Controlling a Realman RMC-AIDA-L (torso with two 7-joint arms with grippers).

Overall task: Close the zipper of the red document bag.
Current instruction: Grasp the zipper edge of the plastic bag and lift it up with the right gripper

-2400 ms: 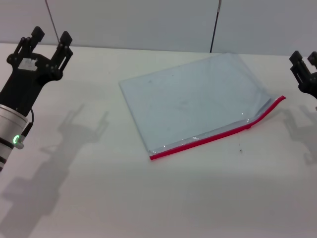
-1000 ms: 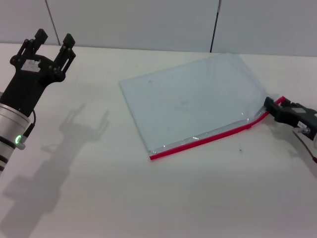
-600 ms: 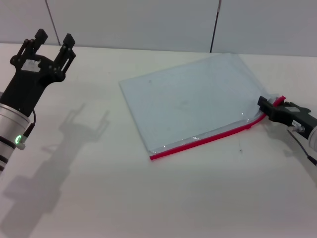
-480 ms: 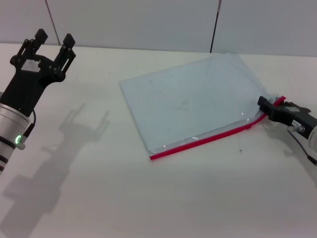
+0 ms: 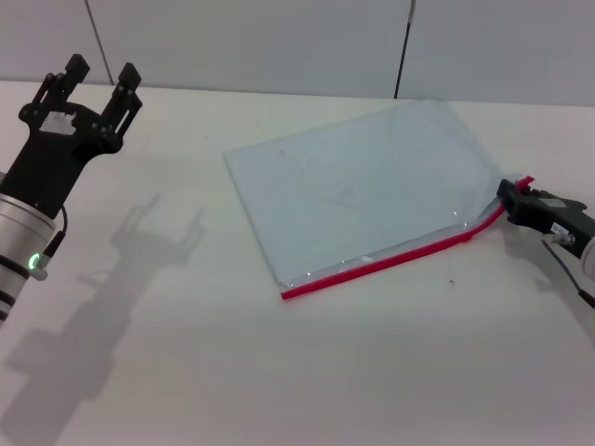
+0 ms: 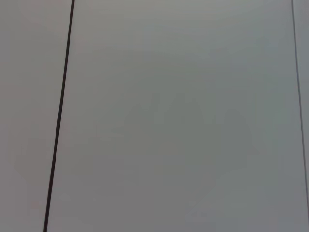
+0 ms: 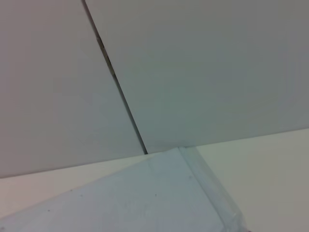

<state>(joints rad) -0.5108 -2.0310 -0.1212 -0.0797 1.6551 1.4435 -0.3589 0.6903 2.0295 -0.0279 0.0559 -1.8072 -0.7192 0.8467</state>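
Note:
The red document bag (image 5: 358, 190), a flat translucent pale blue-grey pouch, lies on the white table in the head view. Its far corner also shows in the right wrist view, bag (image 7: 145, 203). The zipper (image 5: 372, 266) runs as a red strip along the bag's near long edge and curves up at its right end. My right gripper (image 5: 509, 195) lies low over that right end, and a bit of red strip sticks out just behind its tip. My left gripper (image 5: 99, 72) is held up at the far left, open, away from the bag.
The white table (image 5: 279, 372) stretches bare in front of the bag and to its left. A grey wall with a dark vertical seam (image 5: 403, 51) stands behind the table; the left wrist view shows only this wall (image 6: 169, 121).
My right gripper came in from the right edge to the zipper's right end, pushed a little left, then slid slightly back right. The left arm barely moved.

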